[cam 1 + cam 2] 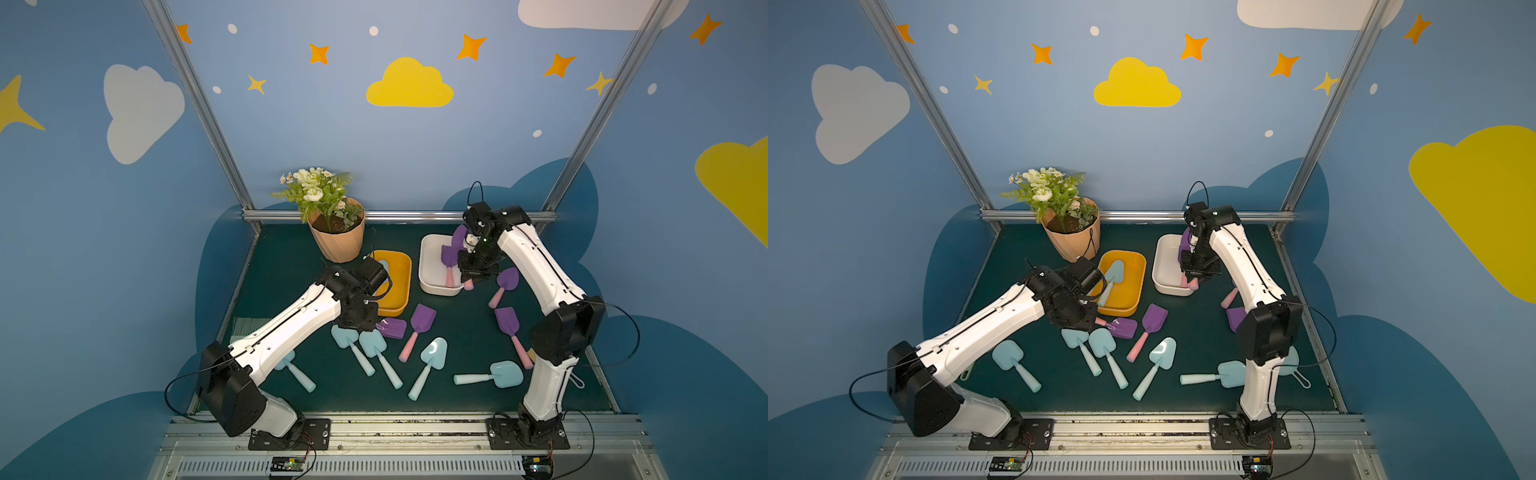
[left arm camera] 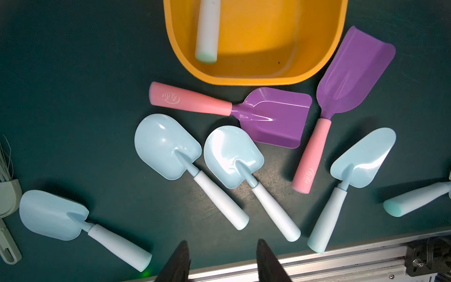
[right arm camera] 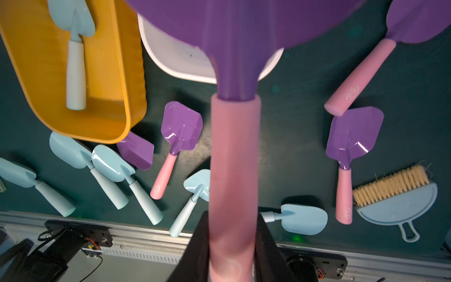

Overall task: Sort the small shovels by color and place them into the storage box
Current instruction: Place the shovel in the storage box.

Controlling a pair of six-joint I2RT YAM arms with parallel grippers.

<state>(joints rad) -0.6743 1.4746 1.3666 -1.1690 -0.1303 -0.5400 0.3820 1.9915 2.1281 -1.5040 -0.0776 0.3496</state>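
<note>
Right gripper [image 3: 231, 244] holds a purple pink-handled plastic shovel [image 3: 234, 158] over the white plastic box [image 1: 428, 282]; left gripper [image 2: 223, 258] part-open, empty; nine shovels [image 1: 434, 353] left on the counter [image 1: 457, 324].

The left arm [image 1: 291, 328] and right arm [image 1: 536, 266] have white shells on the long links and bulky black housings at the joints. Thin black cables [image 1: 166, 392] loop out from the elbows and wrists. Each has a black base plate [image 1: 320, 432] with silver screws. The left gripper [image 2: 222, 246] and right gripper [image 3: 233, 232] have black fingers [image 2: 178, 263].
</note>
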